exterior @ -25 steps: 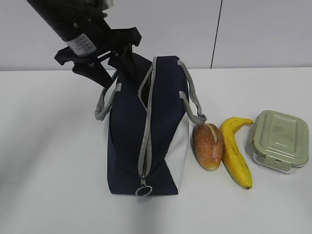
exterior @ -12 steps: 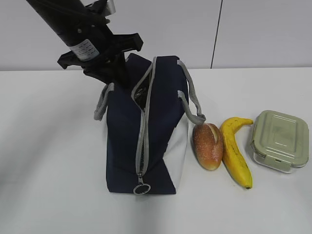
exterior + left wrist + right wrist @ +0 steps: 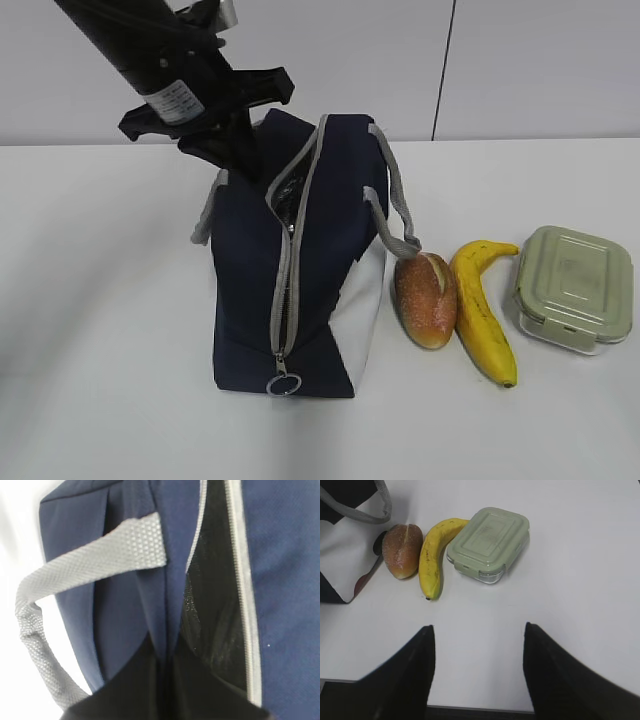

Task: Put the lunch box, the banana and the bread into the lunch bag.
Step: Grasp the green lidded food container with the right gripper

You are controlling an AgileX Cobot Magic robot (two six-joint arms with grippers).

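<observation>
The navy lunch bag [image 3: 310,260] stands mid-table with its grey zipper partly open at the top. My left gripper [image 3: 235,155] is shut on a fold of the bag's navy fabric beside the opening; the left wrist view shows its jaws [image 3: 162,665] pinching that fold, with the dark inside of the bag [image 3: 215,610] to the right. The bread [image 3: 426,299], the banana [image 3: 484,310] and the green-lidded lunch box [image 3: 575,288] lie in a row right of the bag. My right gripper [image 3: 479,630] is open and empty above the table, nearer than the bread [image 3: 402,550], banana [image 3: 434,555] and lunch box [image 3: 490,542].
A grey rope handle [image 3: 100,555] loops by my left gripper, and the other handle [image 3: 395,210] hangs over the bread. The zipper's ring pull [image 3: 282,384] sits at the bag's near bottom end. The bag's white side panel [image 3: 340,555] shows at the left of the right wrist view.
My left gripper came down and closed on the bag's edge. The bag's left side and ring pull shifted left, and the opening at the top widened.
</observation>
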